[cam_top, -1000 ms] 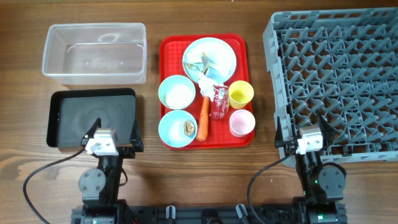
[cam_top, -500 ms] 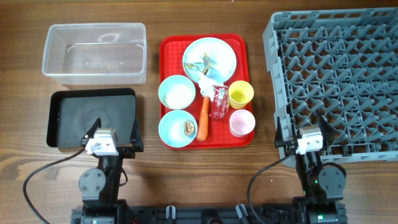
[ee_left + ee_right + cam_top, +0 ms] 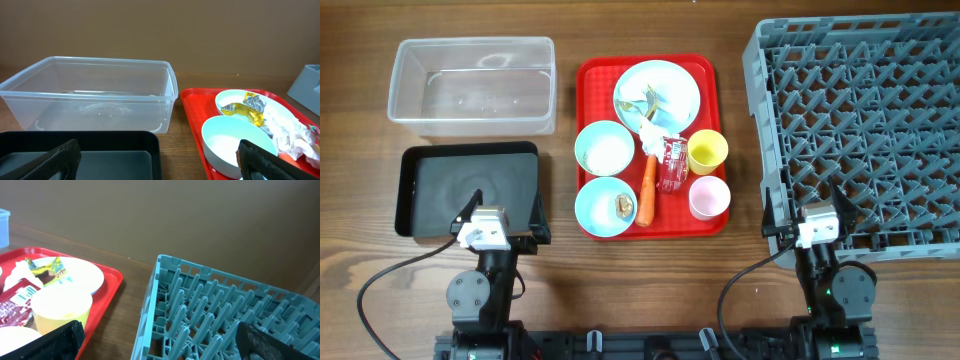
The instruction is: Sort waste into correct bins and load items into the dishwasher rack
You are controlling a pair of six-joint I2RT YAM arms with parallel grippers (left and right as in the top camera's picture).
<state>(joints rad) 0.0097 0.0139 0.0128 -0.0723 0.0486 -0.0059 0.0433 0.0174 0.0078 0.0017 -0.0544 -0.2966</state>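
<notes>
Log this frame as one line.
left gripper: open, empty, by black bin | right gripper: open, empty, by rack | dishes, waste: on red tray | clear bin, rack: nothing in

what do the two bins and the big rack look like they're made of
Clear tub: thin glossy see-through plastic, probably; the table shows through its walls and light glints off it. Black tub: looks like smooth, slightly glossy plastic, with a soft sheen on its floor. Rack: matte grey moulded plastic, going by its uniform pegs and grid.
</notes>
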